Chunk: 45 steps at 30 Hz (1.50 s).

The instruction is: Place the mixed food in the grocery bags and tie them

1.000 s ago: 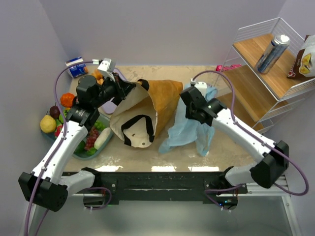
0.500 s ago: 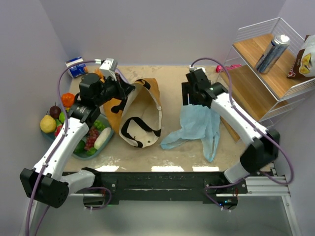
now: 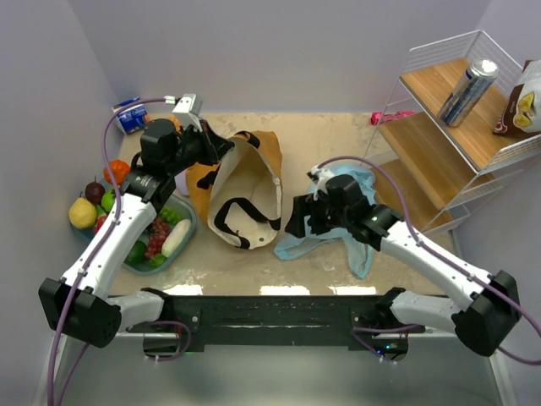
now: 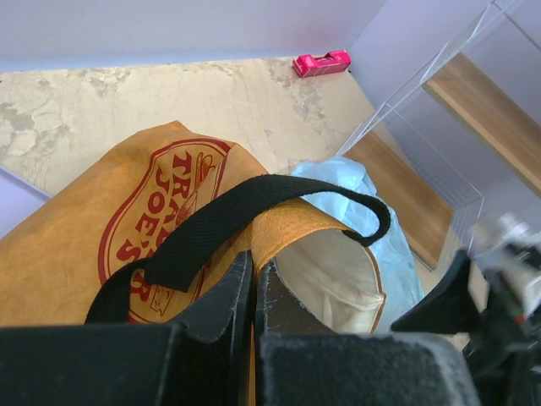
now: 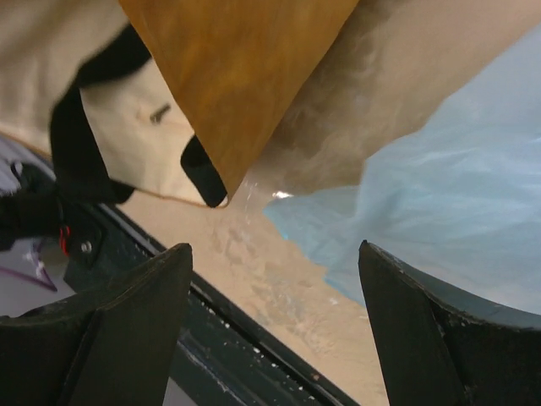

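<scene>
Now my left gripper [image 4: 254, 283] pinches tote [image 3: 245, 182] rim; right gripper [image 5: 275, 249], spread and empty, hovers just right of tote, above blue bag [image 3: 359, 254] edge.

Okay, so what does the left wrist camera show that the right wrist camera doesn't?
Left wrist only: the round red logo on the mustard-tan fabric tote, the left gripper shut on the tote's rim, a small pink block and the white wire shelf rack. Right wrist only: the black rail along the table's near edge, framed by the open right gripper. Both: the tote, the thin light-blue plastic bag and the tan tabletop.
</scene>
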Each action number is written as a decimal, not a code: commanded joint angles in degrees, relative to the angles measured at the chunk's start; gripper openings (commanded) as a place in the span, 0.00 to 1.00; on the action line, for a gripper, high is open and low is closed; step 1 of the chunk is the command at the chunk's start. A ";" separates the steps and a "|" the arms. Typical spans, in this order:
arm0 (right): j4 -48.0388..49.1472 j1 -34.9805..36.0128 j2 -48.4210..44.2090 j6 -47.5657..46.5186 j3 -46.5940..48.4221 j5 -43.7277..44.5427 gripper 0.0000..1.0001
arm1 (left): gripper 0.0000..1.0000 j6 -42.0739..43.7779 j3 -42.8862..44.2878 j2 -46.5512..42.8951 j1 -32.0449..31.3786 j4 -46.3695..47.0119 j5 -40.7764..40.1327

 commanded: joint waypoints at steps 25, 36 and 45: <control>-12.76 6.28 9.97 -4.58 25.78 11.56 0.00 | 0.00 1.10 2.90 -4.34 2.16 1.01 0.11; -22.45 5.66 9.10 -2.38 35.47 -6.80 0.00 | 0.00 11.65 5.44 -1.97 2.07 -11.46 6.35; -15.95 0.48 6.28 3.50 30.27 -21.30 0.04 | 0.00 14.56 12.83 0.75 1.98 -17.01 18.54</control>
